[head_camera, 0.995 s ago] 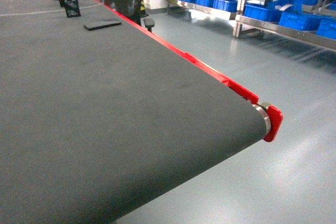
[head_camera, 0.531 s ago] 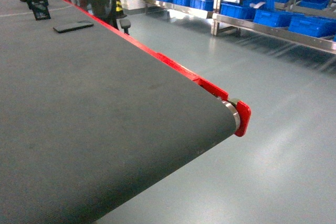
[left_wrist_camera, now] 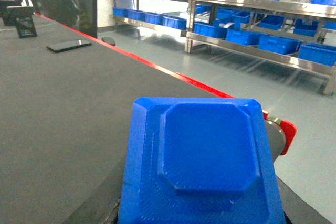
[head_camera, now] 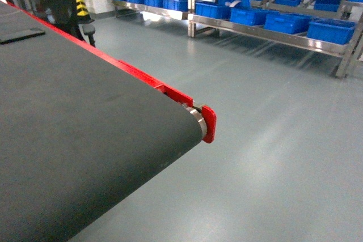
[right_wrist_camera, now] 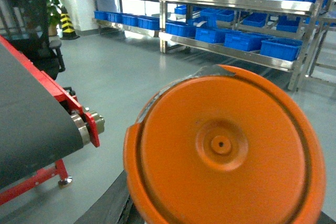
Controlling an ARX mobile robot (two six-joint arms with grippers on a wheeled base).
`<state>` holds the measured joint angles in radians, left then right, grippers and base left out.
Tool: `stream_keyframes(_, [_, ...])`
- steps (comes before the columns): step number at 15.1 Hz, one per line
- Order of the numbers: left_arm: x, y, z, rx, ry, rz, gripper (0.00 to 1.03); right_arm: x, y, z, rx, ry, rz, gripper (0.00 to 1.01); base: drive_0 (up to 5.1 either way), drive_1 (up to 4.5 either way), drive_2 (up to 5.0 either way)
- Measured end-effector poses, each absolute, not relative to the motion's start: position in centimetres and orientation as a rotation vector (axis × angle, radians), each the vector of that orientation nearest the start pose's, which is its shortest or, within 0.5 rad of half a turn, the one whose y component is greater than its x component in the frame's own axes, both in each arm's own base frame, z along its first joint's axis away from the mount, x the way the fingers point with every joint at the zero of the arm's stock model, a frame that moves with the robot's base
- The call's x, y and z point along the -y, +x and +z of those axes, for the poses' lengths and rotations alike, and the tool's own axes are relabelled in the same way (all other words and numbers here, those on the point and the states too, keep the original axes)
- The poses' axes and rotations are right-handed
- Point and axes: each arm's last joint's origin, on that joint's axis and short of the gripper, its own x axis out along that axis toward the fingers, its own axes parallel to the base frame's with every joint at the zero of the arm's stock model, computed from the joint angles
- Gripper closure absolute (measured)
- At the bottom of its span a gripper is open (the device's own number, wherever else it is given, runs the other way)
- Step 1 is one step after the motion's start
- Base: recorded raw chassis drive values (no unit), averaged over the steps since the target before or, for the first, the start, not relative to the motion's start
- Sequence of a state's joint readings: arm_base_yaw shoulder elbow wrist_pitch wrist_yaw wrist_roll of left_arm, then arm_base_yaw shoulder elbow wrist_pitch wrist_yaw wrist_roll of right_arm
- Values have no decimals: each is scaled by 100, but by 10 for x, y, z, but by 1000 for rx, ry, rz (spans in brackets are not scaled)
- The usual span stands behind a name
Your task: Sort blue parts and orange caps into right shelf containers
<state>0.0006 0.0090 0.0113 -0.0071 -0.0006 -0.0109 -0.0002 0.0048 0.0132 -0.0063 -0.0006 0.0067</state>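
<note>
Blue part (left_wrist_camera: pixel 202 166) fills left wrist view, orange cap (right_wrist_camera: pixel 223 153) right | tool grip unseen, cannot tell | blue crates (head_camera: pixel 295 22) on shelf well ahead-right, beyond conveyor belt (head_camera: pixel 85 128) end.

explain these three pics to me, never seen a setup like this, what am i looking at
It is a wheeled robot with two arms, and each picture comes from its own camera. The head camera looks forward over a dark conveyor belt with a red end cap, toward shelves of blue crates. The other two cameras sit on the wrists. The left one is filled by a blue part, the right one by an orange cap, each apparently carried by that arm. The grippers themselves are hidden.
</note>
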Motion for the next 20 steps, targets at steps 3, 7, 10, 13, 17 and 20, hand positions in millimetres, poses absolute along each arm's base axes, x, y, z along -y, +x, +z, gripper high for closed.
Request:
stream_keyframes(3, [0,98,166,-5,-11,1,61,0,97,167,2,7,0,58,-165,-165,-165])
stream_keyframes(7, [0,98,166,-5,-11,1,61,0,97,167,2,7,0,58,-168,-168,-168])
stream_keyframes(10, [0,98,166,-5,-11,1,61,0,97,167,2,7,0,58,-166,-166,-166])
stream_keyframes(13, [0,98,166,-5,-11,1,61,0,97,167,2,7,0,58,-161,-161,-161])
stream_keyframes(17, [0,98,166,-5,-11,1,61,0,97,167,2,7,0,58,-153,-153,-153])
stream_keyframes(20, [0,98,166,-5,-11,1,61,0,97,167,2,7,0,58,-158,-158,-158])
